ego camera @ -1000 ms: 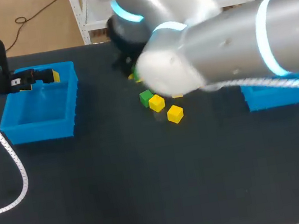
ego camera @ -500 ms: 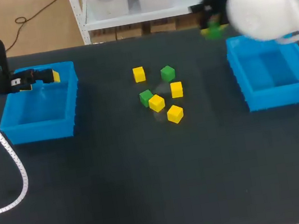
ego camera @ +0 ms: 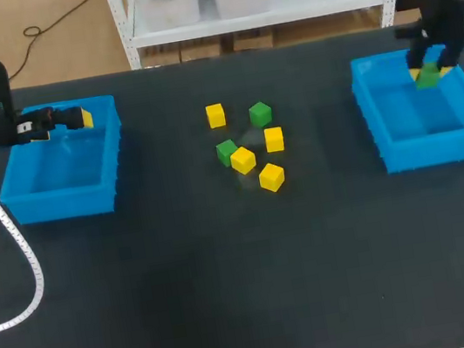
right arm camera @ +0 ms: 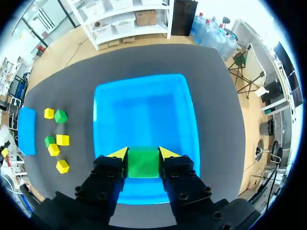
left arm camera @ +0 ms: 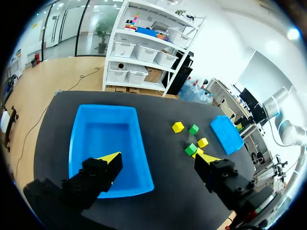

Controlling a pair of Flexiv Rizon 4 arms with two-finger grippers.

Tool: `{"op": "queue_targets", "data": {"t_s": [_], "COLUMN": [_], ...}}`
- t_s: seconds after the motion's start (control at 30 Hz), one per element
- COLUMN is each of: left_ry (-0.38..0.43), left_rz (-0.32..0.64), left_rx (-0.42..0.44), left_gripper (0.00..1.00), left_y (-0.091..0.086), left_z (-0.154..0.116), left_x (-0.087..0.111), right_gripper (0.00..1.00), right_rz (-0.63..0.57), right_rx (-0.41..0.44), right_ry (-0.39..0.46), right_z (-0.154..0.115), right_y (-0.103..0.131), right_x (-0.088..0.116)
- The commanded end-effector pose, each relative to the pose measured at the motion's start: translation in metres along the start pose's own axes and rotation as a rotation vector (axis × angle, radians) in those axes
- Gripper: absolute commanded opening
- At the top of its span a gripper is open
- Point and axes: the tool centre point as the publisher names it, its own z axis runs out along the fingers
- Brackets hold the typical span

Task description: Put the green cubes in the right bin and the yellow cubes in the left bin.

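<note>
the right end effector (right arm camera: 143, 154), clamped on a green cube (right arm camera: 143, 164), has swung away from the loose cubes mid-table and now hangs over the right bin (right arm camera: 98, 124), so only the release remains for this cube.

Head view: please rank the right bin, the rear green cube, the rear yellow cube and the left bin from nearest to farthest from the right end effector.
1. right bin, below the right end effector.
2. rear green cube, in the middle, rightward.
3. rear yellow cube, middle, further left.
4. left bin, far left.
</note>
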Motion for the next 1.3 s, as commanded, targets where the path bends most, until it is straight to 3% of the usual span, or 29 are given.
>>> {"op": "queue_targets", "data": {"t_s": [0.03, 0.27, 0.5, 0.73, 0.87, 1.1, 1.23, 1.3], "left_ry": [-0.007, -0.007, -0.007, -0.007, -0.007, -0.007, -0.007, -0.007], "left_rz": [0.002, 0.002, 0.002, 0.002, 0.002, 0.002, 0.002, 0.002], "left_rx": [0.012, 0.012, 0.012, 0.012, 0.012, 0.012, 0.012, 0.012], "left_gripper": [1.0, 1.0, 1.0, 1.0, 1.0, 1.0, 1.0, 1.0], "left_y": [0.002, 0.002, 0.002, 0.002, 0.002, 0.002, 0.002, 0.002], "left_z": [0.0, 0.0, 0.0, 0.0, 0.0, 0.0, 0.0, 0.0], "left_x": [0.001, 0.001, 0.001, 0.001, 0.001, 0.001, 0.001, 0.001], "right_gripper": [1.0, 1.0, 1.0, 1.0, 1.0, 1.0, 1.0, 1.0], "right_rz": [0.0, -0.057, -0.267, -0.497, -0.578, -0.708, -0.741, -0.736], "right_rx": [0.005, -0.014, -0.113, -0.188, -0.217, -0.247, -0.242, -0.283], "right_ry": [-0.242, -0.275, -0.302, -0.252, -0.211, -0.094, -0.042, -0.022], "right_z": [0.003, -0.012, -0.03, -0.019, -0.008, 0.025, 0.045, 0.052], "right_y": [0.001, 0.025, 0.116, 0.211, 0.251, 0.293, 0.302, 0.303], "right_x": [0.004, -0.009, -0.012, 0.01, 0.025, 0.049, 0.057, 0.057]}}
